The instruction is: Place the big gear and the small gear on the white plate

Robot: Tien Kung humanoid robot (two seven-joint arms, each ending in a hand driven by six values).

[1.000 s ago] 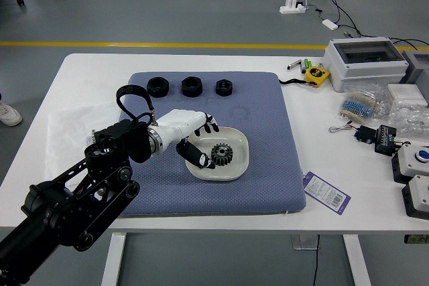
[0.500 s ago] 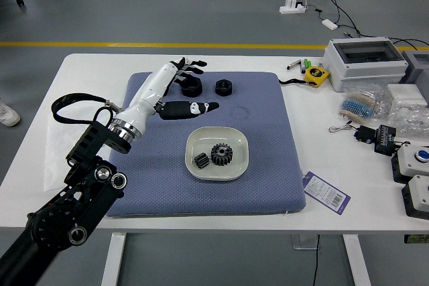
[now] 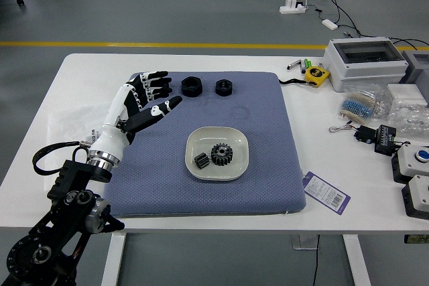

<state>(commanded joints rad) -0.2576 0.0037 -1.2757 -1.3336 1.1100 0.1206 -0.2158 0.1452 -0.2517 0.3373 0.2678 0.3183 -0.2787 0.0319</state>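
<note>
Head view: find the left hand open and free of any load, with fingers spread over the far-left part of the blue mat. Look to the right of the hand and nearer the robot for the white plate, well apart from the fingertips. See both gears inside the rim: the big gear near the middle, the small gear just beside, on the side towards the arm. Cannot tell for sure whether touching each other or slightly apart.

Seems sensible to hold the hand off to the left like this, so as to leave the gears alone and keep the plate in plain sight. Likely set on the mat for grip against sliding, and within easy reach of the hand. Probably helped by the raised rim too, in keeping the small gear from rolling away.

Judge the placing complete, with nothing more to grasp. Best to draw the hand back to the left next, clear of the plate. Take care over the nearer black round part, close to the right of the fingers, and easily nudged by a careless sweep. Less worry about the farther black round part, beyond to the right.
</note>
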